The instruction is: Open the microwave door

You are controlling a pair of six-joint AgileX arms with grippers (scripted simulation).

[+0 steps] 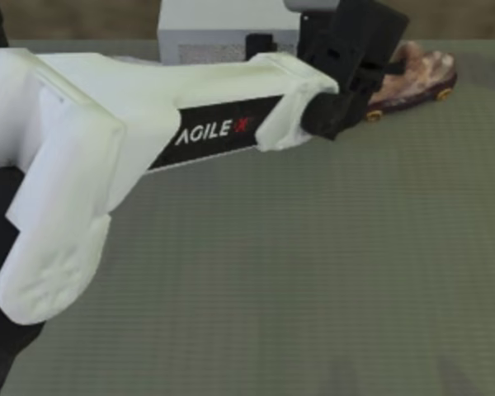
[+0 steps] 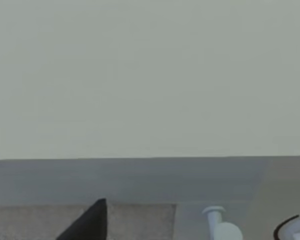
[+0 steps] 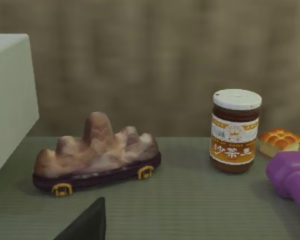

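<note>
Top view first: the left arm point(image 1: 148, 140) sweeps in from the left edge and stretches across the bench point(image 1: 313, 272) toward the far side, its white casing covering a big share of the picture. Its left tool point(image 1: 346, 74), a dark mass, sits right up against the front of the microwave point(image 1: 223, 25), which stands at the far edge of the bench, a little left of centre. The arm and tool block most of the oven's front, so only a thin speckled strip of the microwave door point(image 1: 210, 54) peeks out beneath the white top. Whether the left tool is spread or pinched, I cannot tell.

Just right of the microwave, partly hidden behind the tool, lies a brown rock ornament point(image 1: 417, 70) on a dark base with gold feet.

Left wrist view now: very close in, the oven's pale wall filling nearly everything, a grey band below it, a patch of speckled mesh, one dark fingertip point(image 2: 90, 222), and a small pale knob point(image 2: 217, 225).

Right wrist view: the microwave's white corner, the rock ornament beside it, then well apart a jar point(image 3: 236, 131) with a white lid and orange label, a small bread bun point(image 3: 280, 141) behind, and a purple object point(image 3: 291, 179) near the edge. One dark fingertip point(image 3: 87, 225) of the right tool shows; I cannot tell its state.
</note>
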